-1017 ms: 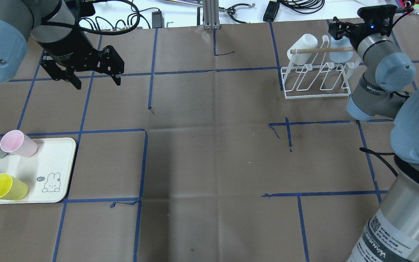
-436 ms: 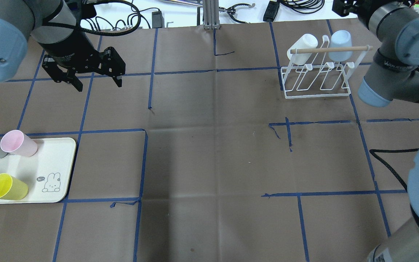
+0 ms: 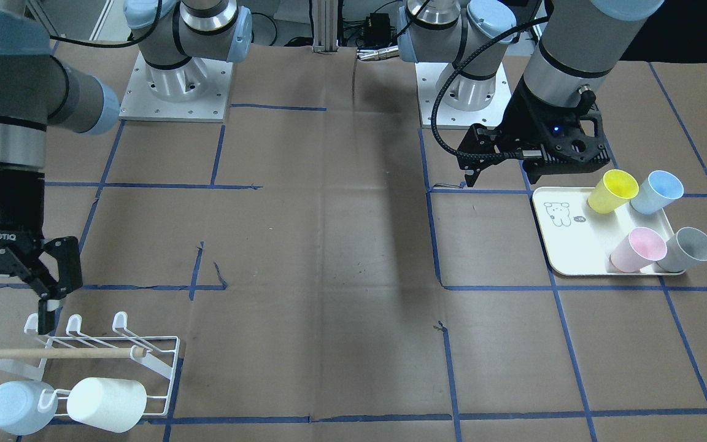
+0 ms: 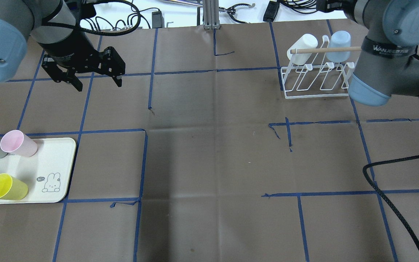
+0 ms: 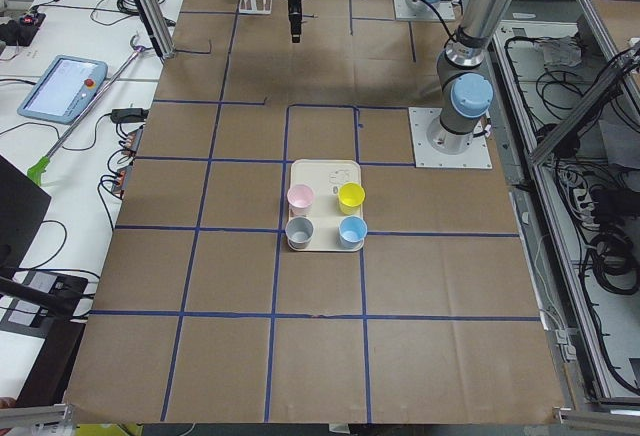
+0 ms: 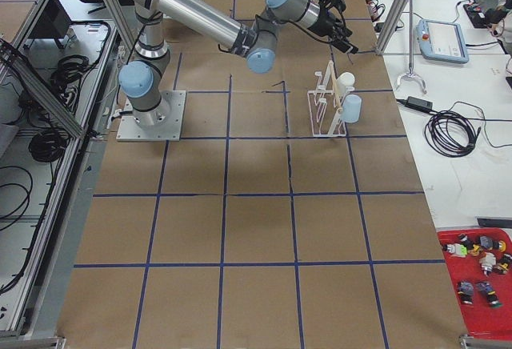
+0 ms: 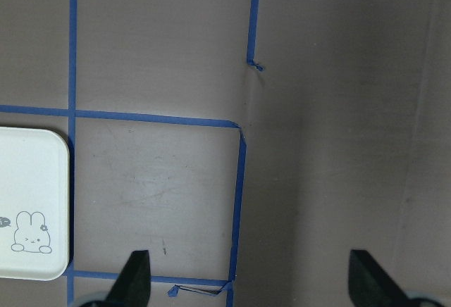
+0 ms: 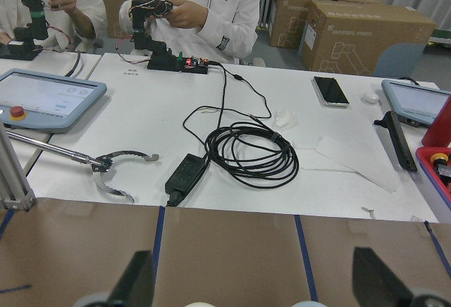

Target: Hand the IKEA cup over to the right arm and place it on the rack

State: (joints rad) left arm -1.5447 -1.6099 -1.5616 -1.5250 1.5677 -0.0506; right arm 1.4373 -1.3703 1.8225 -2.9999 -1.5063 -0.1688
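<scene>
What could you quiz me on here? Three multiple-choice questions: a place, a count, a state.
1. How many cups stand on the tray? A two; B three; C four.
2. Where is the white cup? A on the tray; B on the rack; C in a gripper.
3. How is the left gripper? A open, empty; B shut on a cup; C shut, empty.
Answers: 1 C: yellow cup, blue cup, pink cup, grey cup. 2 B: it sits over a prong. 3 A: fingers spread above the table.

We see a brown-papered table (image 4: 209,153) gridded with blue tape (image 4: 195,71); on it sit a cream tray (image 4: 49,156) and, far across from the tray, a white wire rack (image 4: 322,50).
</scene>
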